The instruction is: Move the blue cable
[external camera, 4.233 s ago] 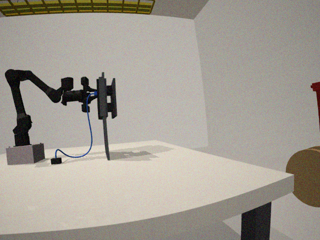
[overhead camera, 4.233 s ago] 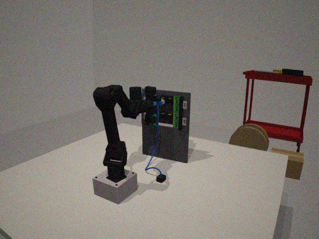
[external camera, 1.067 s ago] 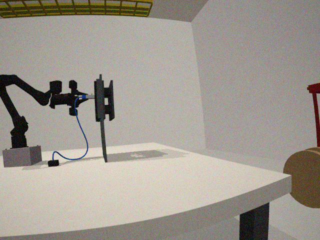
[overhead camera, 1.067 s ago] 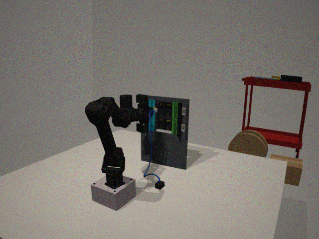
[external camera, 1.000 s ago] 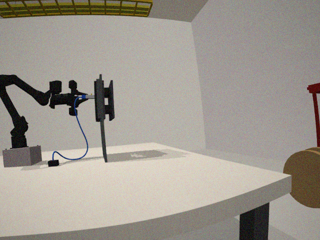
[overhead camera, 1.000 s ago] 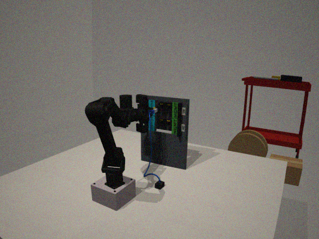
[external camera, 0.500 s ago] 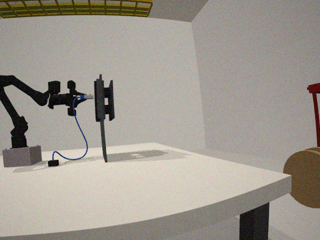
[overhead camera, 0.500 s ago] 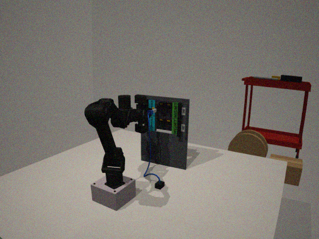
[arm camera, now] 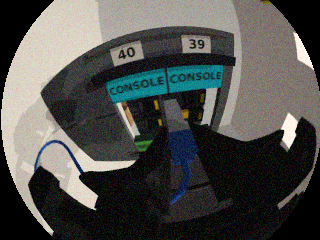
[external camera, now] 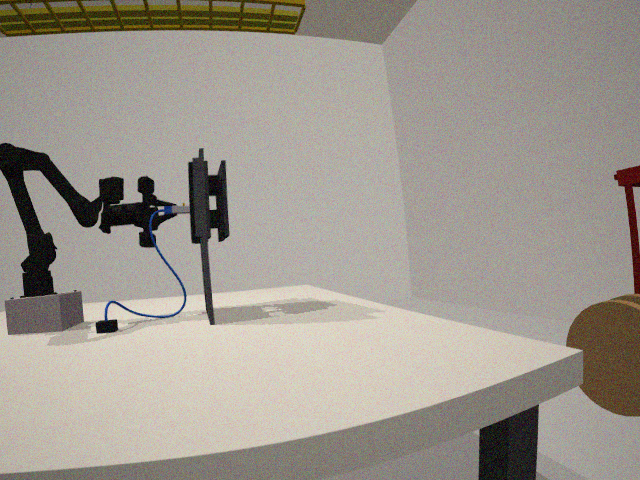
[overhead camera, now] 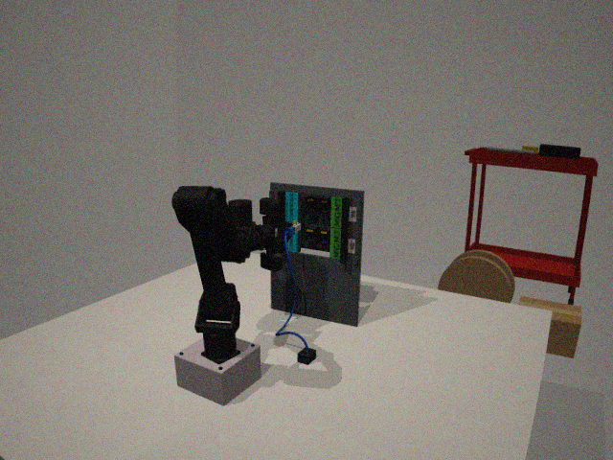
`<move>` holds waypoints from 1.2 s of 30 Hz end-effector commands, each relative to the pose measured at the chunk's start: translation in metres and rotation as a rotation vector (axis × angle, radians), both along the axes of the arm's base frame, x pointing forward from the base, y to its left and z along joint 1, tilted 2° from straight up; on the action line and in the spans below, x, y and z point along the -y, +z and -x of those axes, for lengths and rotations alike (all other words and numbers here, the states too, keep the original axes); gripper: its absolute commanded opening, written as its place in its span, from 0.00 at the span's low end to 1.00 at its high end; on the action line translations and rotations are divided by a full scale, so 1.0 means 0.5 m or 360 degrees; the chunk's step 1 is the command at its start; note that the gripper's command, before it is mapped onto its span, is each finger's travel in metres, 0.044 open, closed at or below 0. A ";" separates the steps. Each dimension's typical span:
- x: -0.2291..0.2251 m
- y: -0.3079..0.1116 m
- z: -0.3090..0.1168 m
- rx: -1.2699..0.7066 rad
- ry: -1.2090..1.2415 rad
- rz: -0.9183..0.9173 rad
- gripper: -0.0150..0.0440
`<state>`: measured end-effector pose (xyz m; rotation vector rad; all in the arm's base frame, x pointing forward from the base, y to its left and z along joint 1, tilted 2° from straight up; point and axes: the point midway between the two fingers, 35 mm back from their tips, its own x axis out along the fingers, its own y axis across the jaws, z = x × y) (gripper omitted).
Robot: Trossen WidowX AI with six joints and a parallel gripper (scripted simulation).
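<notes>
The black fingers (overhead camera: 283,231) (external camera: 172,210) are pinching the blue plug with a clear grey head (overhead camera: 292,229) (external camera: 168,209) (arm camera: 183,145), in front of the upright dark grey panel (overhead camera: 316,291) (external camera: 207,289) (arm camera: 95,135), our landmark. The head sticks out past the fingertips, its long axis running roughly level and nearly square to the panel's face.

Just beyond, on that panel, we read two teal CONSOLE labels: the upper one (overhead camera: 291,202) (arm camera: 195,76) beside the 39 tag (arm camera: 196,44), and the lower one (overhead camera: 293,242) (arm camera: 136,88) beside the 40 tag (arm camera: 126,52). The head lies near the join between them, so we judge the plug out and partway down. Whether its tip touches anything, we cannot tell.

The coming move turns on that offset — we likely need to go lower along the panel, line up, then push straight in. Pushing too soon could catch the edge of a port.

Farther out, the blue cable (overhead camera: 295,291) (external camera: 183,284) (arm camera: 55,142) hangs slack before the panel, down to a small black block (overhead camera: 306,356) (external camera: 107,326) on the white table (overhead camera: 420,396) (external camera: 310,387).
</notes>
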<state>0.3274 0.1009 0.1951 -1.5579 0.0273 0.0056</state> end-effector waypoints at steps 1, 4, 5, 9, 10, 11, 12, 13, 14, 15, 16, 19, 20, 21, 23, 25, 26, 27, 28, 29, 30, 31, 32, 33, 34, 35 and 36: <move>0.001 -0.026 0.000 0.0005 -0.0007 -0.0010 0.25; 0.001 -0.045 0.002 0.0004 -0.0007 -0.0010 0.25; 0.002 -0.051 0.003 0.0004 -0.0007 -0.0010 0.25; 0.004 -0.075 0.008 0.0004 -0.0007 -0.0010 0.25; 0.005 -0.081 0.010 0.0003 -0.0007 -0.0010 0.25; 0.006 -0.087 0.011 0.0003 -0.0007 -0.0010 0.25; 0.006 -0.091 0.013 0.0003 -0.0007 -0.0010 0.25; 0.007 -0.094 0.013 0.0003 -0.0007 -0.0010 0.25; 0.007 -0.095 0.014 0.0003 -0.0007 -0.0010 0.25; 0.007 -0.094 0.014 0.0003 -0.0008 -0.0009 0.25; 0.007 -0.094 0.013 0.0003 -0.0009 -0.0009 0.25; 0.007 -0.092 0.011 0.0002 -0.0018 -0.0007 0.25; 0.007 -0.092 0.010 0.0001 -0.0021 -0.0006 0.25; 0.007 -0.091 0.009 0.0001 -0.0026 -0.0006 0.25; 0.008 -0.089 0.007 0.0001 -0.0035 -0.0005 0.25; 0.007 -0.088 0.004 0.0001 -0.0046 -0.0004 0.25; 0.007 -0.088 0.003 0.0001 -0.0053 -0.0004 0.25; 0.007 -0.087 0.002 0.0002 -0.0059 -0.0003 0.25; 0.007 -0.087 0.001 0.0002 -0.0067 -0.0003 0.25; 0.006 -0.087 0.000 0.0002 -0.0075 -0.0003 0.25; 0.006 -0.086 -0.001 0.0002 -0.0082 -0.0003 0.25; 0.005 -0.086 -0.002 0.0003 -0.0089 -0.0004 0.25; 0.005 -0.086 -0.003 0.0004 -0.0096 -0.0004 0.25; 0.004 -0.086 -0.004 0.0005 -0.0103 -0.0005 0.25; 0.004 -0.086 -0.005 0.0005 -0.0109 -0.0006 0.25; 0.003 -0.086 -0.006 0.0006 -0.0116 -0.0006 0.25; 0.003 -0.086 -0.007 0.0007 -0.0122 -0.0007 0.25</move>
